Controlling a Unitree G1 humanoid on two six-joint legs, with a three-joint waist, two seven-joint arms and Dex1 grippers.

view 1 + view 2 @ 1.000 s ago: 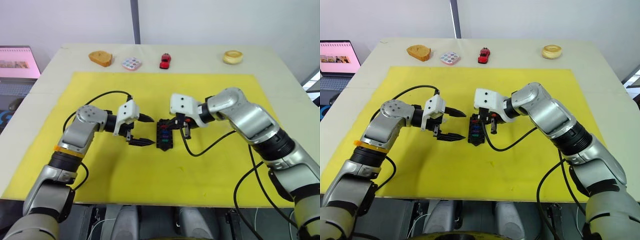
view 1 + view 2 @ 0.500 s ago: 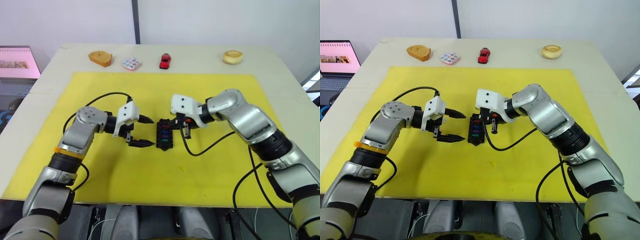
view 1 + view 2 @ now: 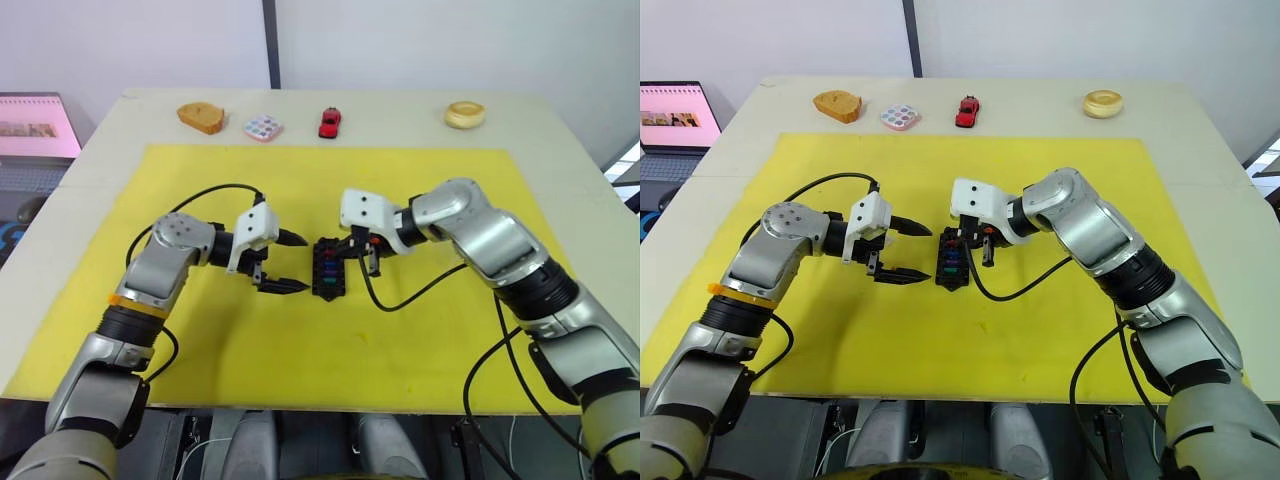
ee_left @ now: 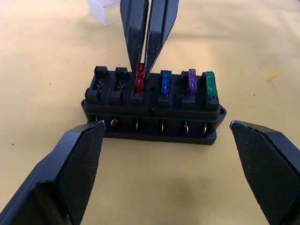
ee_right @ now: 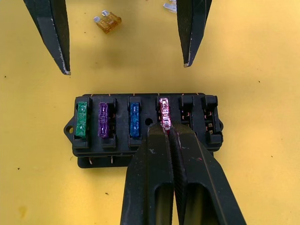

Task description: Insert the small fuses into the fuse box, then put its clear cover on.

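Clearly light and brittle, the red fuse (image 5: 163,108) in the fuse box (image 5: 146,127) is pinched at its top edge by the closed right tool (image 5: 167,135), while beside the box the left tool (image 3: 285,262) gapes empty.

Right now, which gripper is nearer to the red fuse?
Right. The right gripper is pinching the red fuse in the fuse box; the left gripper waits open beside the box, not touching.
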